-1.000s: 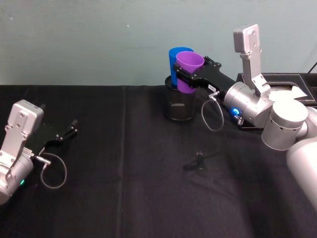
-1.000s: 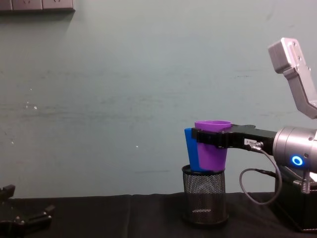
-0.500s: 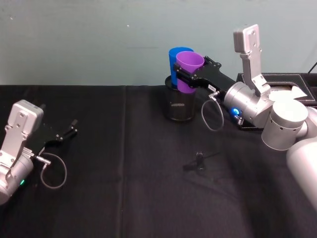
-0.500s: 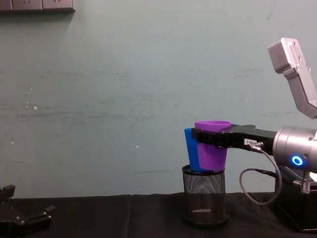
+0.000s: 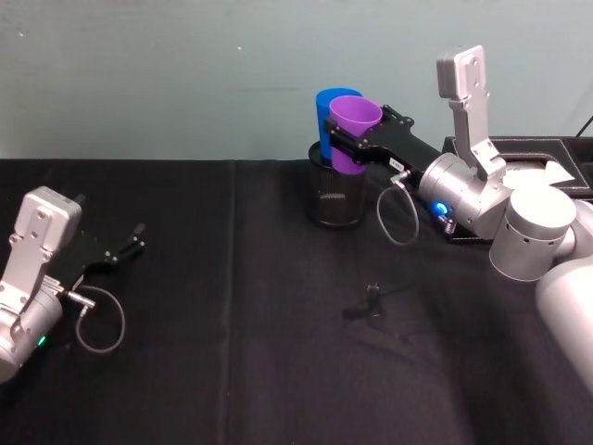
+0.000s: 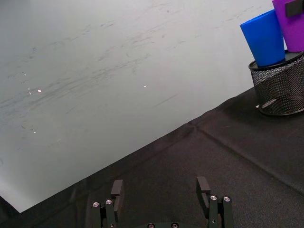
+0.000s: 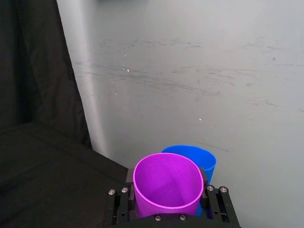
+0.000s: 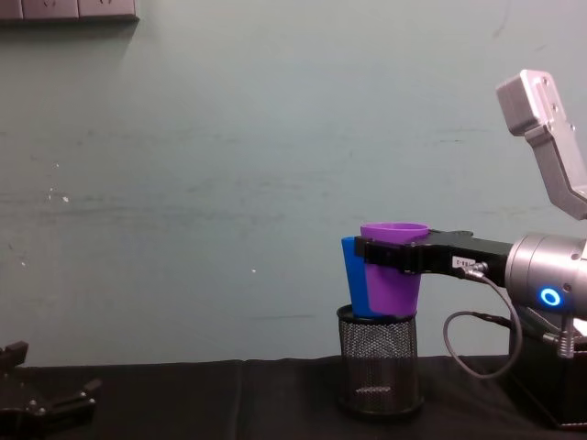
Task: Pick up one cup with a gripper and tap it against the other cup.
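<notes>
The right end effector [image 5: 352, 139] reaches in from the right, raised above the far side of the desk [image 5: 232, 371]. Its 2 black fingers [image 7: 205, 186] are closed onto the purple cup [image 5: 354, 116], 1 on each side just under the rim. The cup is held upright, mouth up. In the chest view the end effector [image 8: 394, 257] grips the purple cup [image 8: 393, 286] with the cup's base level with the rim of the mesh holder [image 8: 378, 362].

The blue cup [image 5: 324, 105] stands in the mesh holder [image 5: 335, 199], just behind and to the left of the purple one. In the right wrist view the purple cup [image 7: 166, 183] sits close in front of the blue cup [image 7: 195, 154], and the 2 walls seem to touch, though I cannot tell for sure. The left wrist view shows the blue cup [image 6: 263, 38] leaning a little in the holder [image 6: 280, 88], with the purple cup [image 6: 289, 28] against its side.

The left end effector [image 5: 125, 246] lies low over the desk at the left, well apart from the cups. Its fingers [image 6: 117, 187] are spread wide with nothing between them.

A small black object [image 5: 371, 301] lies on the desk nearer the robot.
</notes>
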Motion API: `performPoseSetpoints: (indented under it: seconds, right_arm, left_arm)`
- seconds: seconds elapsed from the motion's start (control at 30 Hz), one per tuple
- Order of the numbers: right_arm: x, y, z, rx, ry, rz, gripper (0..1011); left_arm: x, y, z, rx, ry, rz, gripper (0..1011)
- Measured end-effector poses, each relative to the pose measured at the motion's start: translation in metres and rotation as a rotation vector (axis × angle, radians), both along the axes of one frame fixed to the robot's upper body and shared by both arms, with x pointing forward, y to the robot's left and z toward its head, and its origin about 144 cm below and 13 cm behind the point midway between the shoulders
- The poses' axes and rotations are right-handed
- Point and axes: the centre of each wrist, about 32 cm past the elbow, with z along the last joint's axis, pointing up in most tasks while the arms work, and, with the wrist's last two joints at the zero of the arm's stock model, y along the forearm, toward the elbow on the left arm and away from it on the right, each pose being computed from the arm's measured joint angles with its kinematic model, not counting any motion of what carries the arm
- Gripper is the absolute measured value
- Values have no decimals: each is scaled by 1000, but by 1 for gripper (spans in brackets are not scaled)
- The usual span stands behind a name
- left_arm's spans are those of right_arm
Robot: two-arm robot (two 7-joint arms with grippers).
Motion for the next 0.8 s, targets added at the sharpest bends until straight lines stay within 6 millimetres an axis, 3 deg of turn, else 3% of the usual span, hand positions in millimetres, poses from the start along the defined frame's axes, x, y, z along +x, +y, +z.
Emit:
performPoseSetpoints:
  seconds: [0.8]
  right_arm:
    - [0,0,0,0,0,0,734]
  left_arm:
    - [0,0,0,0,0,0,1000]
